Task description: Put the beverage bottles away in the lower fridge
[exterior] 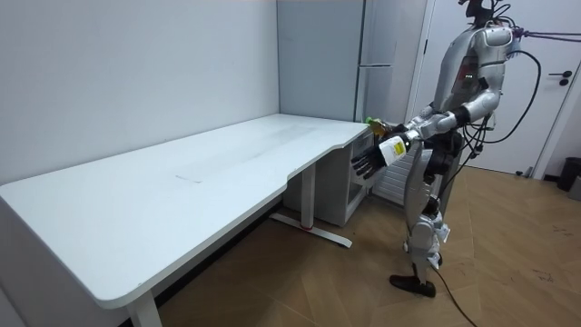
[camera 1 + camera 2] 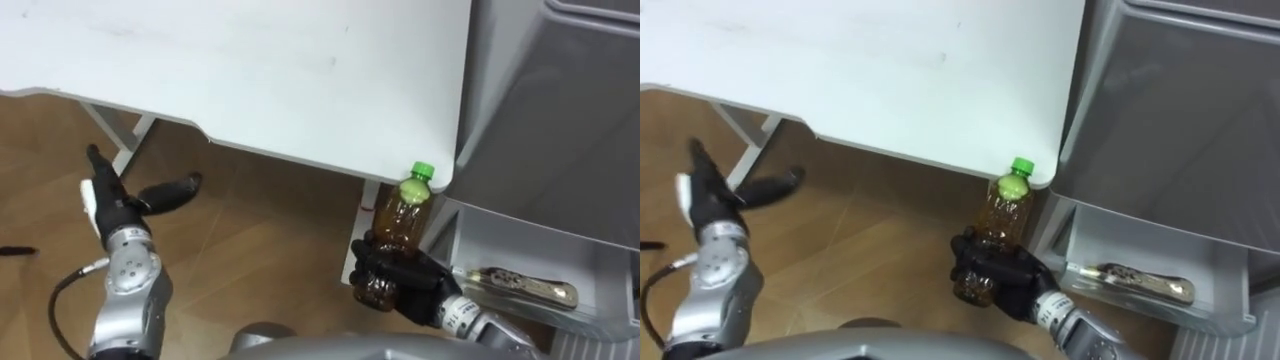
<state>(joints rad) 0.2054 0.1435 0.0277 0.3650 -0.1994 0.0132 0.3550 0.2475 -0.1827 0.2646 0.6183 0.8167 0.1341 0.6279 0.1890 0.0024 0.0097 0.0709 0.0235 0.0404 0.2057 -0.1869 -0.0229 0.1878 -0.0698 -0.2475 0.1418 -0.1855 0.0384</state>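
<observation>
A brown drink bottle (image 2: 403, 215) with a green cap stands upright in my right hand (image 2: 400, 282), whose dark fingers are curled round its lower half. It hangs just below the corner of the white desk (image 2: 250, 70), left of the grey fridge (image 2: 560, 120). The fridge's lower drawer (image 2: 560, 250) stands pulled out to the right of the bottle. My left hand (image 2: 115, 205) is open above the wooden floor at the left, fingers straight and thumb spread. In the room view I stand at the desk's end, facing the fridge (image 1: 377, 54), with the bottle (image 1: 374, 122) held out.
Another bottle lies inside the open drawer. The desk's white leg (image 2: 368, 205) drops just behind the held bottle. Another desk leg (image 2: 125, 135) shows at the left over the wooden floor.
</observation>
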